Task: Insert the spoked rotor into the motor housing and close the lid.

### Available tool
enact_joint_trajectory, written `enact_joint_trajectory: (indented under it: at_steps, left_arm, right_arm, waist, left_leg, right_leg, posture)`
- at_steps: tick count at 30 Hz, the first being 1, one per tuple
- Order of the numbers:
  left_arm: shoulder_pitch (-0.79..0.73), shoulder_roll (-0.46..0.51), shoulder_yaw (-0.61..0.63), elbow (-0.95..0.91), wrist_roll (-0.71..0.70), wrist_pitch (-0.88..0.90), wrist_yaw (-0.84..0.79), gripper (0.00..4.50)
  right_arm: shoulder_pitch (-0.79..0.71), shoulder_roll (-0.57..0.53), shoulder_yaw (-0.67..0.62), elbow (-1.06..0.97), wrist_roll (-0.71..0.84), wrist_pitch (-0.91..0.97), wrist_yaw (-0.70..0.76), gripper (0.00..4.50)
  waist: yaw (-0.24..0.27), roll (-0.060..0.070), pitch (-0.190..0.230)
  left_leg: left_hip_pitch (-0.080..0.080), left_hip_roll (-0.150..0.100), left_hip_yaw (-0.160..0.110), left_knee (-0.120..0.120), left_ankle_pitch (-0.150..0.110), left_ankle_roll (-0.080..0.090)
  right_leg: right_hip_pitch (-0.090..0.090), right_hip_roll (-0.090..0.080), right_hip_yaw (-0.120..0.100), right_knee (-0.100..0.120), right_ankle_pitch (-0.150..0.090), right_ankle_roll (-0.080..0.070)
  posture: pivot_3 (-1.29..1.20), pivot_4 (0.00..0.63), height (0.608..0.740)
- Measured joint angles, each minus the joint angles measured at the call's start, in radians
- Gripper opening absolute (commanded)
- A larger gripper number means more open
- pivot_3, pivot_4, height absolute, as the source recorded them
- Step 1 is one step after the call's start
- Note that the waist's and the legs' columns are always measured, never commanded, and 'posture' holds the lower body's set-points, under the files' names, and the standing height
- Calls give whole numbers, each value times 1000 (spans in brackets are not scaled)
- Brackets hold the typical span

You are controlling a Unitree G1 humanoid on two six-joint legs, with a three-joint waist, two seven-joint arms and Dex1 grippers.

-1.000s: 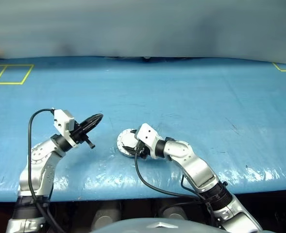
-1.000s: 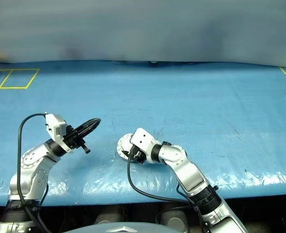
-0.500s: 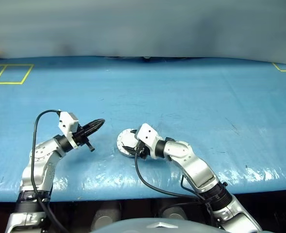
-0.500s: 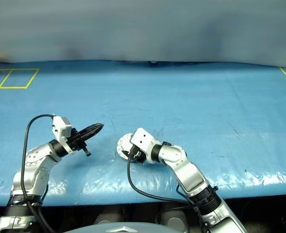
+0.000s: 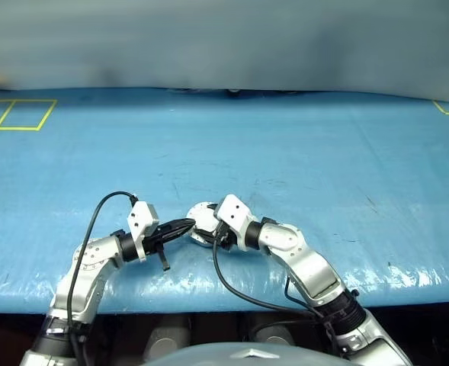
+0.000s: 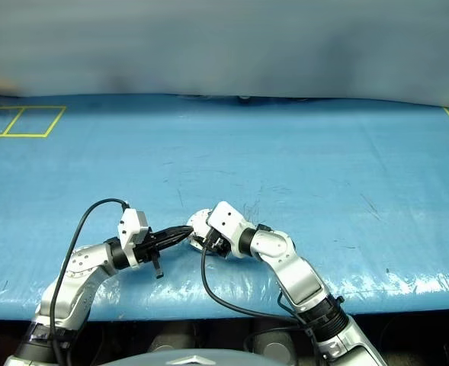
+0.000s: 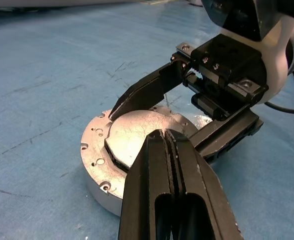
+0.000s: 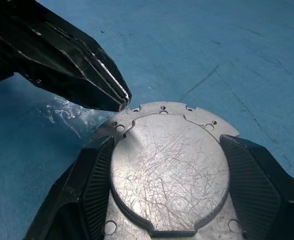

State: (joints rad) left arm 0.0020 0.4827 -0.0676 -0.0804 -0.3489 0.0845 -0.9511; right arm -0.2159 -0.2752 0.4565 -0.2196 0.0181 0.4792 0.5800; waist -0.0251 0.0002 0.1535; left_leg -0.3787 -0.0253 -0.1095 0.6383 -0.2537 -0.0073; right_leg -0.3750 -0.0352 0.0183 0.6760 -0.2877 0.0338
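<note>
the motor housing [image 7: 102,165] lies flat on the blue tabletop [image 5: 300,152], near its near edge and a little left of centre. the lid [image 8: 169,170] is seen lying flat on top of it, scratched grey outer face up, so the closing step is judged to be in hand or nearly finished; the spoked rotor is hidden and is presumed to be inside, which cannot be confirmed.

the right claw [image 8: 169,210] is spread wide, with one finger along each side of the lid, bracing or gripping it at the edges; whether real pressure is applied cannot be told. the left claw [image 7: 164,137] is clenched on nothing, its tip brought in from the left to the housing's near-left rim, just beside a small tab at the lid's edge.

next, a downward press on the lid by the clenched tip is probably called for, while the lid is steadied by the right claw. care is needed so that the lid is seated evenly.
</note>
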Motion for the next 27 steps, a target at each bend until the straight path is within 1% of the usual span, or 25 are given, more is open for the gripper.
enact_joint_trajectory:
  at_steps: [6,20,27]
  left_arm:
    - [-41,-6,0,85,23,-13,-2,49]
    - [-19,-22,-20,99,24,-33,-31,49]
    - [-109,-16,-34,178,39,-28,-64,49]
  right_arm:
    - [4,0,-1,-4,0,0,-5,3021]
    - [12,-4,0,-16,-3,5,-13,3021]
    - [16,4,-13,-13,-3,5,-43,3021]
  waist:
    - [0,0,0]
    - [5,0,0]
    - [10,0,0]
  left_leg:
    - [0,0,0,0,0,0]
    - [0,-1,-1,0,0,0]
    - [0,-1,-1,1,2,1]
  right_leg:
    - [0,0,0,0,0,0]
    - [1,-1,-1,0,0,0]
    - [1,-1,-3,0,0,1]
  posture:
    - [0,150,740]
    - [0,150,740]
    - [0,150,740]
